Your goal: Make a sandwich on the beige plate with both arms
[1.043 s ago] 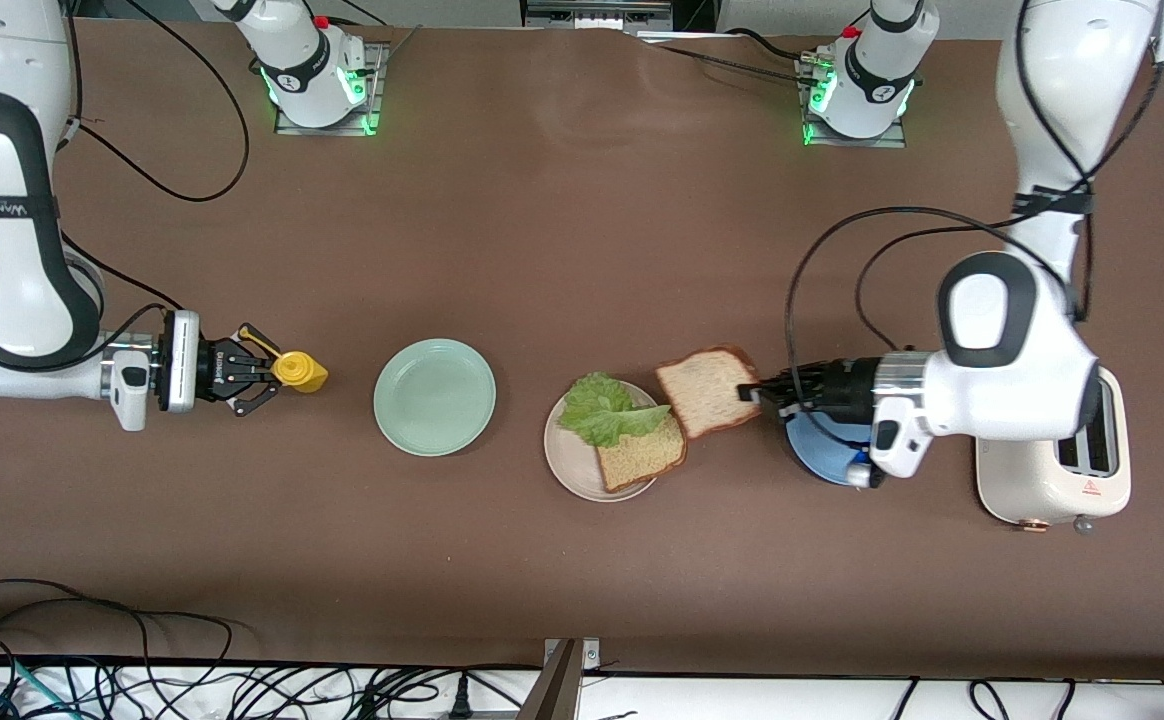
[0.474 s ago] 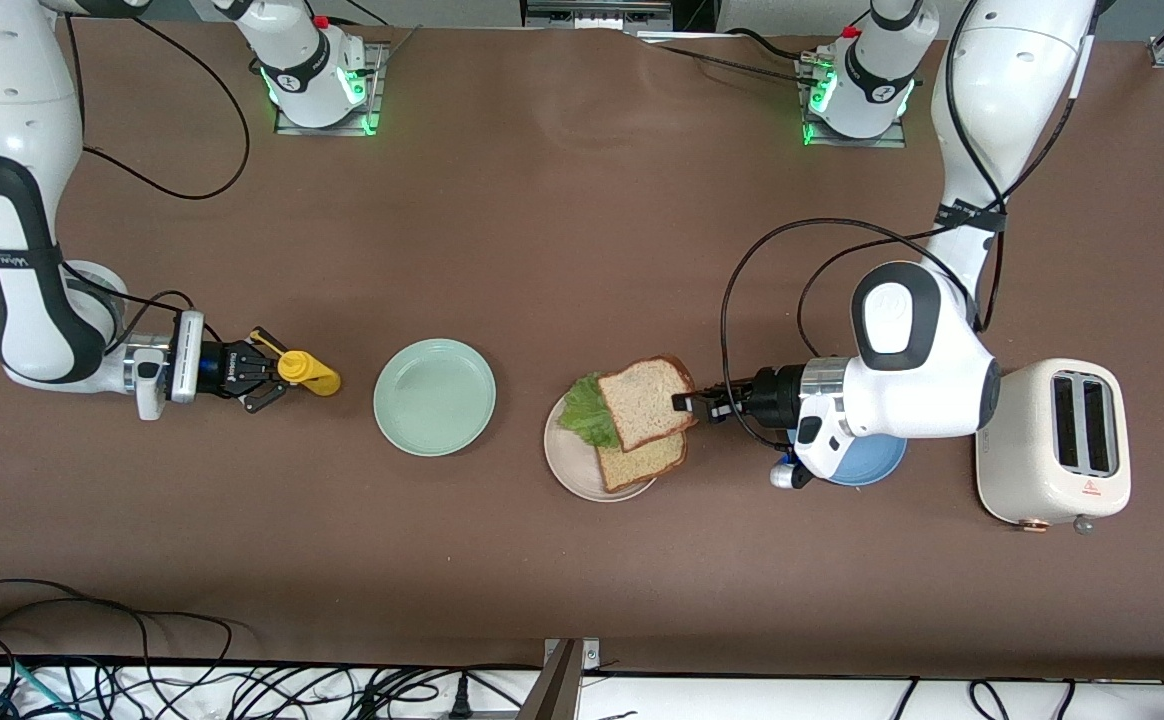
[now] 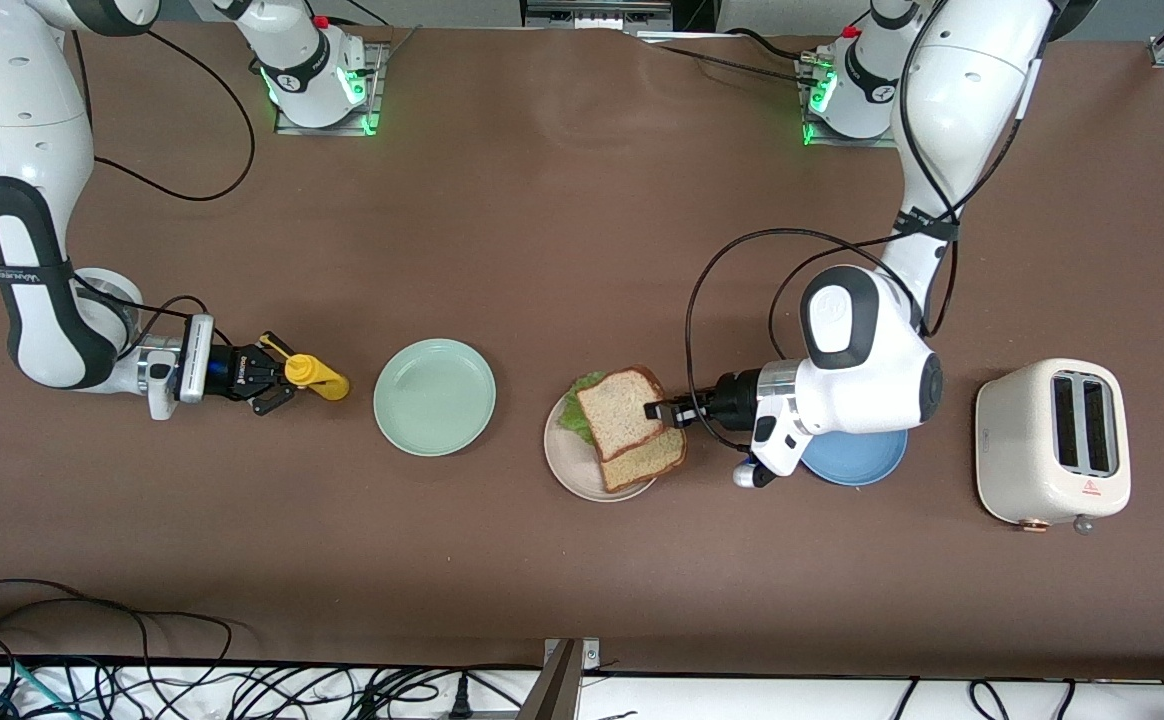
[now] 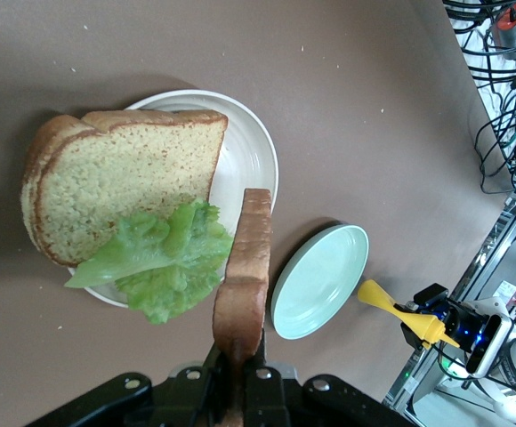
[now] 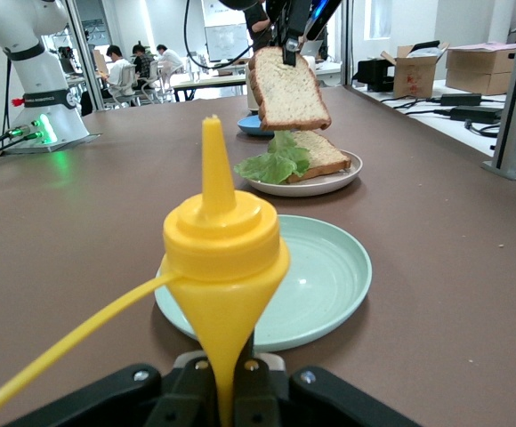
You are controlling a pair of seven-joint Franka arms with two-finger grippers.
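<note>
The beige plate (image 3: 564, 468) carries one bread slice (image 3: 650, 460) with a green lettuce leaf (image 3: 572, 412) lying partly on it. My left gripper (image 3: 656, 410) is shut on the edge of a second bread slice (image 3: 620, 411), held tilted in the air over the lettuce and plate. In the left wrist view that held slice (image 4: 245, 285) shows edge-on above the lettuce (image 4: 160, 267) and the plate (image 4: 251, 151). My right gripper (image 3: 277, 379) is shut on a yellow squeeze bottle (image 3: 318, 376), low over the table beside the mint green plate.
A mint green plate (image 3: 434, 396) lies between the yellow bottle and the beige plate. A blue plate (image 3: 860, 462) sits under the left arm's wrist, with a cream toaster (image 3: 1052, 445) to the right of the plate. Cables hang along the table's near edge.
The left arm carried its bread slice from beside the beige plate to over the lettuce. The right gripper edged a little toward the mint green plate with the bottle.
</note>
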